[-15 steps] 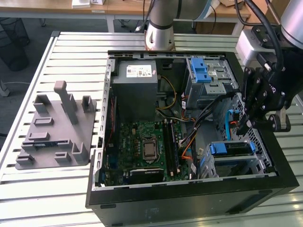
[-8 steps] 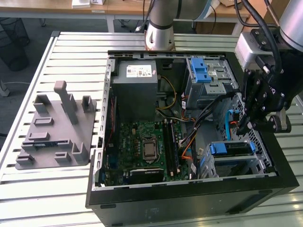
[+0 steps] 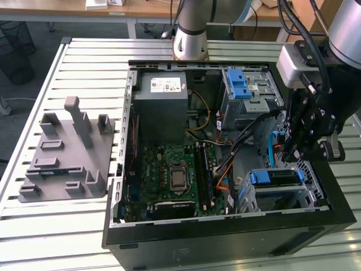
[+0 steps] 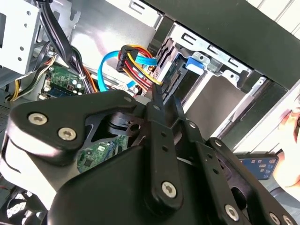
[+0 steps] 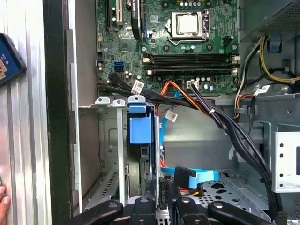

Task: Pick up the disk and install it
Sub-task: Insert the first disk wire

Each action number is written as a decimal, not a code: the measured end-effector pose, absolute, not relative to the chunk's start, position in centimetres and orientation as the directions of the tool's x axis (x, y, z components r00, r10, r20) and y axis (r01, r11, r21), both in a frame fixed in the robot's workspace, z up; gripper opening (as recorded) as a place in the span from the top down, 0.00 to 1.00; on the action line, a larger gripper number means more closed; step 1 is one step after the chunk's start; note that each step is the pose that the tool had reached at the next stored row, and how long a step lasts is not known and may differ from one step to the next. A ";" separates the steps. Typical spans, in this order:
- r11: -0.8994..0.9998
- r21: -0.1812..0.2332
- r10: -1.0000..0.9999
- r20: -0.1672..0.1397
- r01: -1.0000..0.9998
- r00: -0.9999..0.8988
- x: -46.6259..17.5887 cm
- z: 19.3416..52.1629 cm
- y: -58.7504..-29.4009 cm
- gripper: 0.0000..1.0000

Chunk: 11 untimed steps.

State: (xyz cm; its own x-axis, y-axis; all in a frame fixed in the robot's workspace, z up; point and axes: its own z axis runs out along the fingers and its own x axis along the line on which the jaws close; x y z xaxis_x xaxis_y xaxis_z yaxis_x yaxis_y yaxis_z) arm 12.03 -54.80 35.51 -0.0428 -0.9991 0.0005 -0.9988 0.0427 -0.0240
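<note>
Disk [image 3: 274, 177] seated in lower drive bay of open computer case [image 3: 225, 237], at corner on exterior view's right. Hand [image 3: 294, 151] hangs inside case, just above disk and apart from it; narrowly open. Grey moulded tray [image 3: 62, 164] on slatted surface [image 3: 84, 226], exterior view's left, right beside case.

Second wrist view: disk [image 4: 194, 63] shows blue tab in bay beyond hand [image 4: 157, 96]; blue cable [image 4: 105, 70] curls nearby.

First wrist view: disk [image 5: 139, 124] edge-on in bay, blue tab toward motherboard [image 5: 187, 47].
</note>
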 end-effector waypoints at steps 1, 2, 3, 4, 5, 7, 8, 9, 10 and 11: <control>0.043 -0.027 -0.999 0.000 -0.999 -0.043 12.0 35.4 -54.8 0.75; 0.043 -0.029 -0.999 0.000 -0.999 -0.043 12.0 35.3 -54.8 0.75; 0.043 -0.033 -0.999 0.000 -0.999 -0.043 12.0 35.2 -54.8 0.75; 0.043 -0.036 -0.999 0.000 -0.998 -0.043 12.0 35.1 -54.8 0.75; 0.042 -0.039 -0.999 0.000 -0.998 -0.043 12.0 35.0 -54.8 0.75; 0.042 -0.039 -0.999 0.000 -0.998 -0.042 12.0 35.0 -54.8 0.76; 0.042 -0.039 -0.999 0.000 -0.998 -0.042 12.0 35.0 -54.8 0.76; 0.042 -0.039 -0.999 0.000 -0.998 -0.042 12.0 35.0 -54.8 0.83; 0.043 -0.035 -0.999 0.000 -0.998 -0.043 12.0 35.0 -54.8 0.83; 0.043 -0.027 -0.999 0.000 -0.999 -0.043 12.1 35.0 -54.8 0.83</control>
